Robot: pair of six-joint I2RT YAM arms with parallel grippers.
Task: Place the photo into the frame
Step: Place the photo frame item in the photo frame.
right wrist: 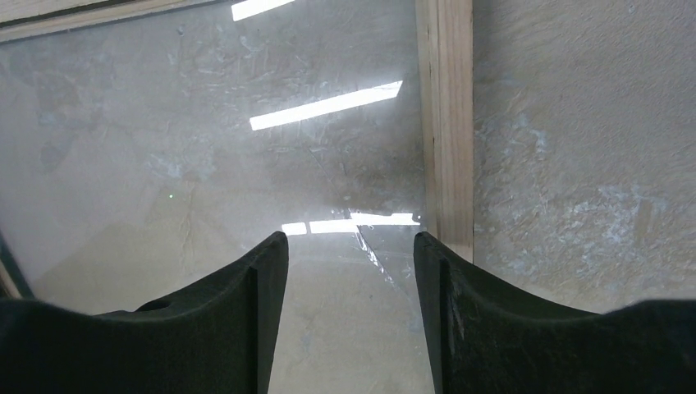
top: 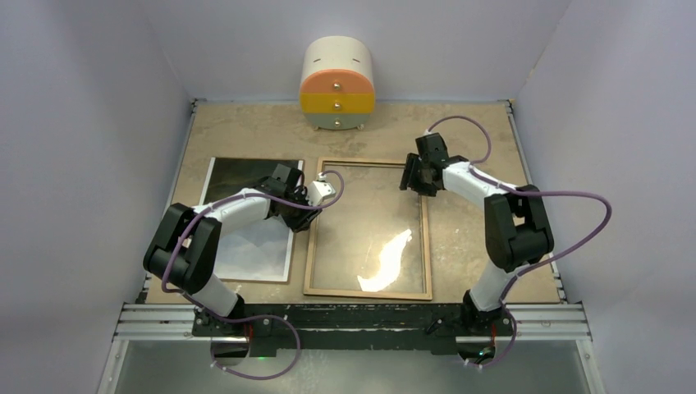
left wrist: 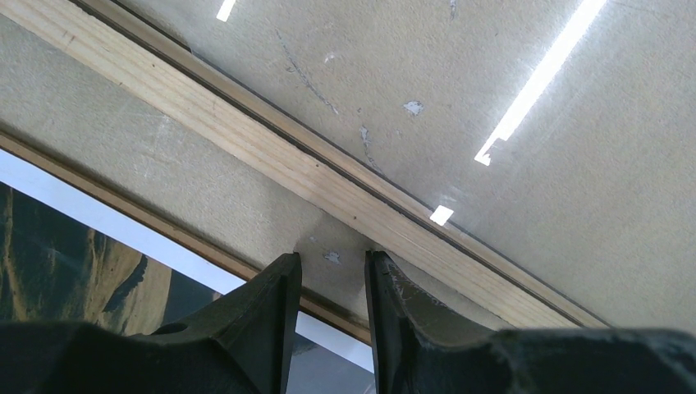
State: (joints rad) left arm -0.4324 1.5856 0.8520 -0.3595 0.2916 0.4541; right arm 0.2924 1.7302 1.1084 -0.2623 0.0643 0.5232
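Since the table (top: 246, 131) bears the frame (top: 367, 293) at its middle with the wood-coloured back up and the glass pane (top: 361, 213) bare, we judge it is laid ready to take the print. The photo (top: 254, 250) lies picture-up just left of it, apart from the rail, with a thin brown edge (left wrist: 123, 207) showing beyond its white border. We hold the left gripper (left wrist: 332, 267) over the bare strip between the two, its fingers narrowly parted on nothing. The right gripper (right wrist: 349, 246) hangs spread wide over the pane beside the right rail, perhaps to steady the frame.
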